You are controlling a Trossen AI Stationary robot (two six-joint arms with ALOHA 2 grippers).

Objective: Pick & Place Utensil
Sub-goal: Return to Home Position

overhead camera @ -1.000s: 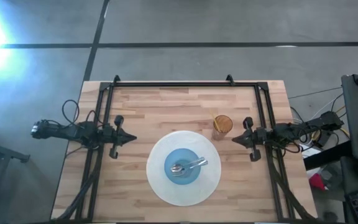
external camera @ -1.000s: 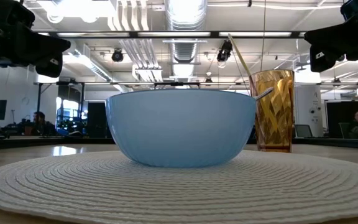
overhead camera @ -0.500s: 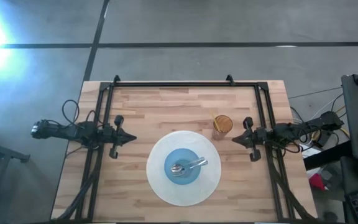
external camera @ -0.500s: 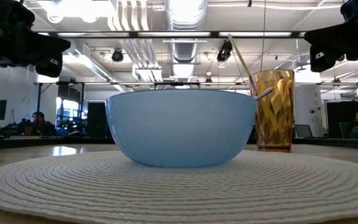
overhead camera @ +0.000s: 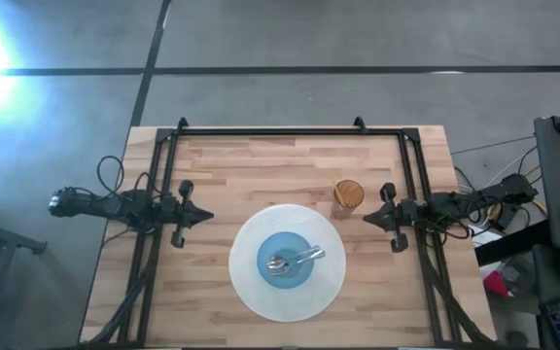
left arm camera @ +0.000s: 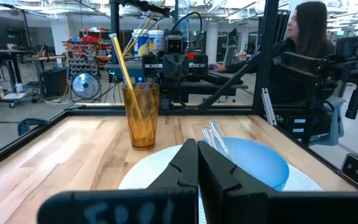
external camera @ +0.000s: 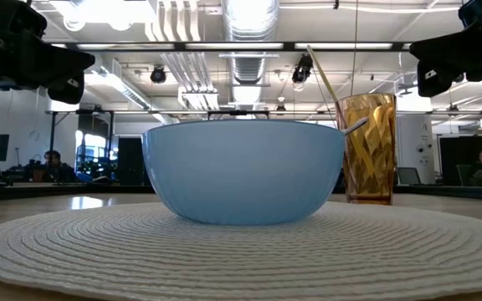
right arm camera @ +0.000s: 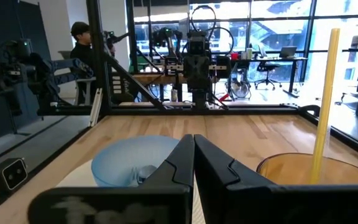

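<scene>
Flanking the blue bowl (overhead camera: 288,278) — left gripper (overhead camera: 209,216) and right gripper (overhead camera: 366,217), fingers pressed together, empty, about equally far off.

In the low view the bowl (external camera: 245,171) hides its contents, all but one handle tip (external camera: 356,125) past its 2 o'clock rim, and covers the cup's (external camera: 368,149) left edge; the mat (external camera: 241,251) runs off the frame at 3, 6 and 9 o'clock. From above, the utensils (overhead camera: 295,261) are too small to show tines. In the wrist views the left gripper (left arm camera: 197,144) and right gripper (right arm camera: 193,138) each block part of the bowl.
</scene>
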